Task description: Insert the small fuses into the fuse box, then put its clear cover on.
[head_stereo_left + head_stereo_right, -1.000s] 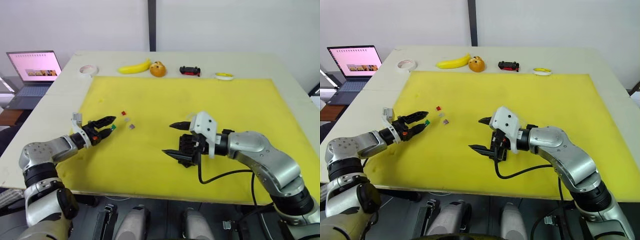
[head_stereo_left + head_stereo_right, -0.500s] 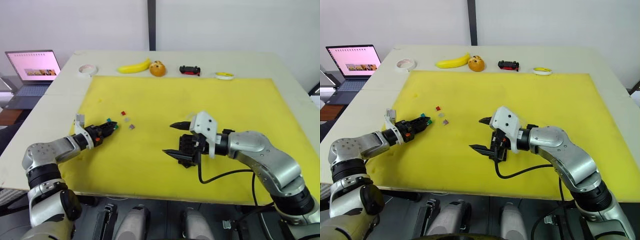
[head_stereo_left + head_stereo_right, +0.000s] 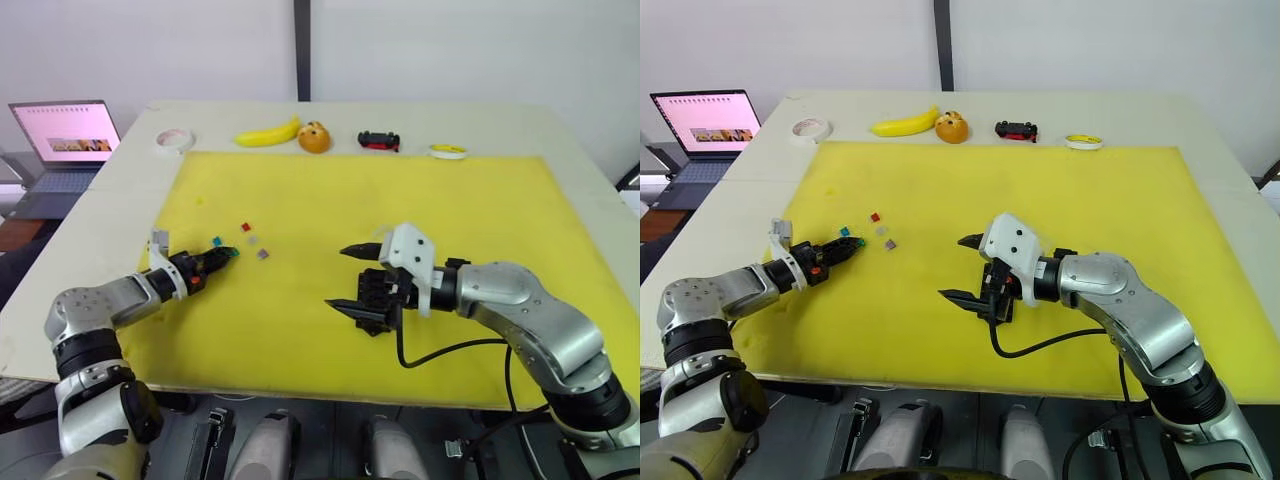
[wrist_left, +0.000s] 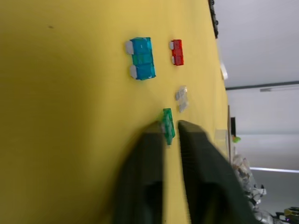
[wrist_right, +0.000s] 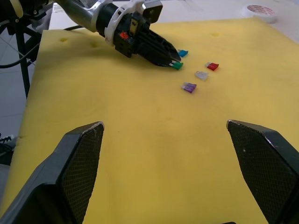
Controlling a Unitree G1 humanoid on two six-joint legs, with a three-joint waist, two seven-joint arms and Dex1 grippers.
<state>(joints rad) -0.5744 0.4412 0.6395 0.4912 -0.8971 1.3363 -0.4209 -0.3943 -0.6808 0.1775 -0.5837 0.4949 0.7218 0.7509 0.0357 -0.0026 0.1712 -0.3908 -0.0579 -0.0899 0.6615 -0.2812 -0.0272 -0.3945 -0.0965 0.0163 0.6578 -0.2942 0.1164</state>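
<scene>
A: Fuses first. Where do you have them?

B: You have them on the yellow mat (image 3: 400, 190), toward its left side. The green fuse (image 4: 167, 126) sits between your left gripper (image 4: 170, 131) fingertips; the jaws are closed in on it from both sides, and it lies at mat level. Just beyond it are the blue fuse (image 4: 141, 58), the red fuse (image 4: 177, 52) and a pale grey fuse (image 4: 181, 98). A purple fuse (image 5: 189, 87) lies a little nearer the mat's middle.

A: And your right gripper?

B: Your right gripper (image 3: 970, 268) hovers near the middle of the mat with its jaws spread wide, nothing between them. The fuse box sits on the mat right there, a black block partly hidden by the gripper's white housing. It is well apart from the fuses.

A: What else is on your table?

B: Along the far edge of the table (image 3: 90, 225), beyond the mat, you have a tape roll (image 3: 176, 138), a banana (image 3: 268, 133), an orange (image 3: 316, 137), a toy car (image 3: 380, 140) and a yellow ring (image 3: 449, 152). A laptop (image 3: 65, 140) stands open off the left side.
</scene>
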